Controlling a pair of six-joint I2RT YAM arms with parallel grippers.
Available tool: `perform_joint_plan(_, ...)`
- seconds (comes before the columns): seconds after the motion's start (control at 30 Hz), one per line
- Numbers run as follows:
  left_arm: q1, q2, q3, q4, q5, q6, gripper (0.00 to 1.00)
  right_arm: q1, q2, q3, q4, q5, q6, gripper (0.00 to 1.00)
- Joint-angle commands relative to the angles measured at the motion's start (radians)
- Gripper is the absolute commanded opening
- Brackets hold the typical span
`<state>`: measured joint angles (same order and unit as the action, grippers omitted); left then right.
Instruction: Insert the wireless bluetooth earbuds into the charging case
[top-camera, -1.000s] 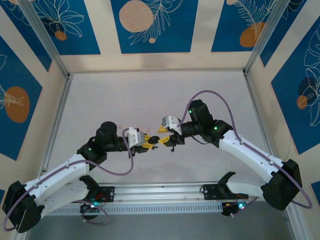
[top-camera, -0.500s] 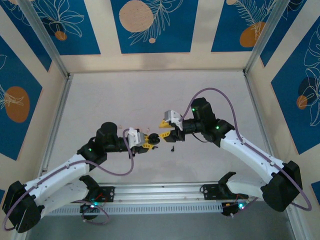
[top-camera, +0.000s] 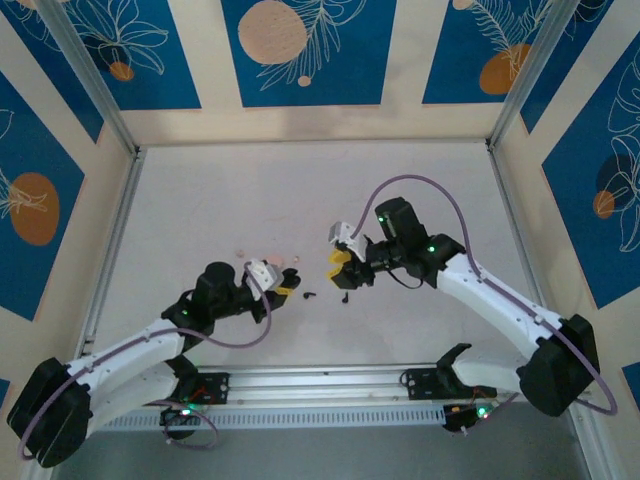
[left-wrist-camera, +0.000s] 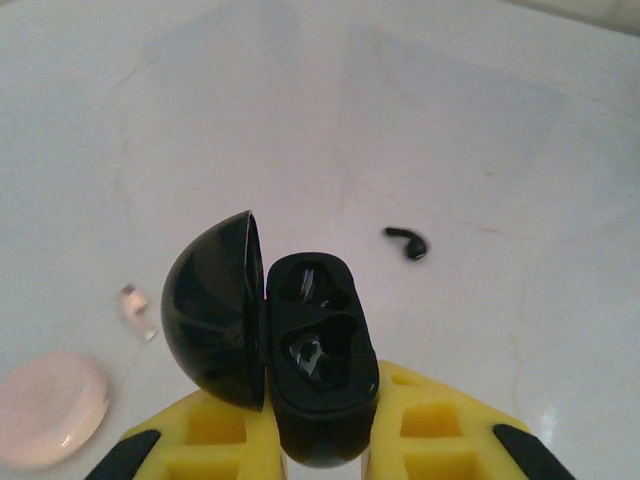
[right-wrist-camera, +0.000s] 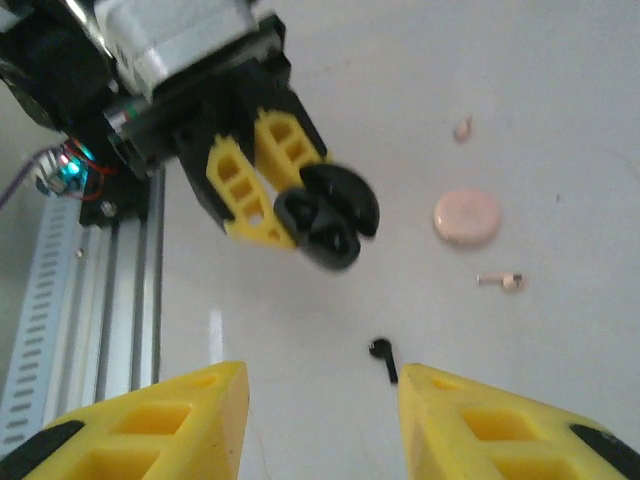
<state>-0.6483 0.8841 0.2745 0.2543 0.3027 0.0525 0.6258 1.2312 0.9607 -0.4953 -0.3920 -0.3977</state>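
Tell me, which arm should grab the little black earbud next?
Right. The open right gripper hangs by the black earbud, while the left gripper is shut on the open black charging case.

A round pale pink disc (left-wrist-camera: 50, 408) lay flat on the white table (top-camera: 200, 190). Well apart from it, farther along the table, sat a small pale speck (right-wrist-camera: 462, 128), perhaps a loose bit of rubber, too small to tell. Blue wall panels (top-camera: 300, 50) with orange circles and white leaf outlines stood behind and beside the table. A ribbed metal rail (top-camera: 330, 385) ran along the near edge, and slanted metal posts (top-camera: 85, 75) rose at the far corners.
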Motion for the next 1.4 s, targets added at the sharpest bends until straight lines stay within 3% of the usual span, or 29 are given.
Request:
perform_joint_plan(0.0,0.025,-0.063,-0.031,0.05,-0.162,-0.15,0.13,0.034,0.081,0.068,-0.139,0.083,-0.087,0.43)
perform_joint_plan(0.3,0.035,-0.219,-0.094,-0.023,-0.212,-0.136,0.14,0.141,0.367,0.171,-0.154,0.215,-0.324,0.43)
perform_joint_plan(0.67,0.035,-0.232,-0.07,-0.119,-0.251,-0.131,0.13,0.178,0.644,0.344,-0.194,0.261,-0.44,0.43)
perform_joint_plan(1.37,0.036,-0.274,-0.063,-0.158,-0.247,-0.134,0.13,0.207,0.813,0.444,-0.235,0.314,-0.474,0.35)
